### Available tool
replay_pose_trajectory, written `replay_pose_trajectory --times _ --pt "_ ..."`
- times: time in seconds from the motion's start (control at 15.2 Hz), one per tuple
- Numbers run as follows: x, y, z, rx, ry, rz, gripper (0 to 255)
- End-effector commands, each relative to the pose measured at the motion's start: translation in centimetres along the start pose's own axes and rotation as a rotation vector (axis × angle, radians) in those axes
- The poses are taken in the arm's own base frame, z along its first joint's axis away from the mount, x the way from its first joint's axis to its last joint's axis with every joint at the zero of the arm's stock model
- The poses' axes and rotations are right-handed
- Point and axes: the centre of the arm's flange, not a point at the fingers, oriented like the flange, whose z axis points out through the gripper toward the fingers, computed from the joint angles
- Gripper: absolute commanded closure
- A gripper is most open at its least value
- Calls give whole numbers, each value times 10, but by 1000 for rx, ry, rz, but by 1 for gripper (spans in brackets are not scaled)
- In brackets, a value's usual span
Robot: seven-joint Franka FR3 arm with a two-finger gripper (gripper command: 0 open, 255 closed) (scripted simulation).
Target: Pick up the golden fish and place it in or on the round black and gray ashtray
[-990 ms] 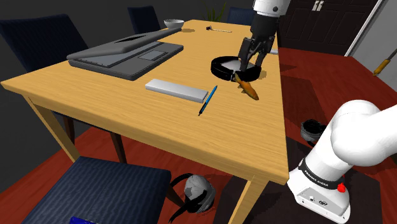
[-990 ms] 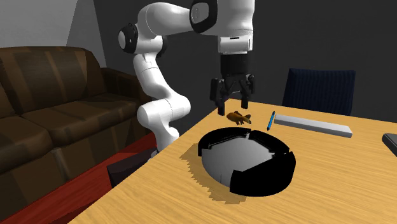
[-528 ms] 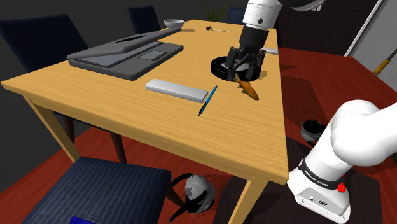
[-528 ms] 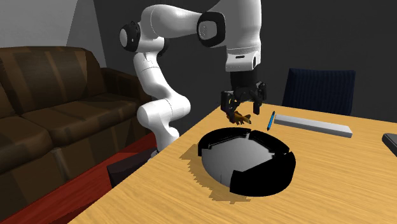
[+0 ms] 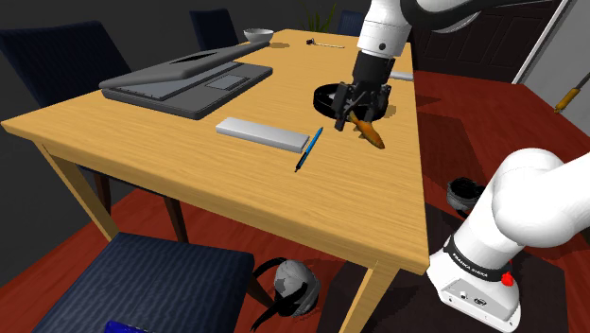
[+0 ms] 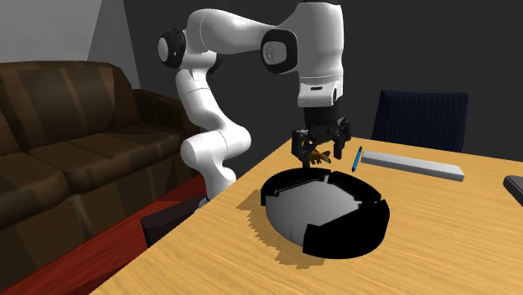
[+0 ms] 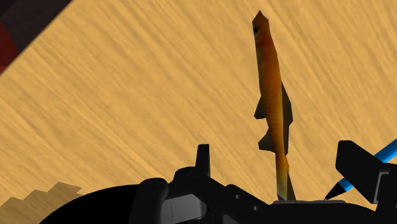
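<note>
On the wooden table (image 5: 189, 180) near a brown sofa (image 6: 67, 159) — the fish (image 7: 270, 95).

Tiny white lettering on the arm's black band (image 5: 470, 257) seems unreadable.

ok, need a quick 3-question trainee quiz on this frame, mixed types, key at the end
1. True or false: the orange-gold fish lies inside the round black ashtray with the grey floor.
2. Multiple choice: the black fingers of the gripper are
A) shut on the fish
B) open, with the fish's tail end between them
C) shut on nothing
3. Fill in: on the wooden table, the thin ____ pen lies between the fish and the flat grey bar.

Key: 1 false, it lies on the table beside the ashtray; 2 B; 3 blue.
</note>
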Motion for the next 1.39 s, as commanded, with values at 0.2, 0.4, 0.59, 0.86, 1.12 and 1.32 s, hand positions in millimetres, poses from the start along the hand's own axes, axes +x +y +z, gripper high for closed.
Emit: replay_pose_trajectory --times 0.2,0.4,0.59,0.86,1.12,1.32 --pt "0 0 0 0 0 0 255" --pt "0 0 0 0 0 0 255" --pt "0 -1 0 0 0 0 255" --pt "0 -1 -5 0 0 0 255" --pt "0 -4 -26 0 0 0 255" --pt "0 -6 -42 0 0 0 255"
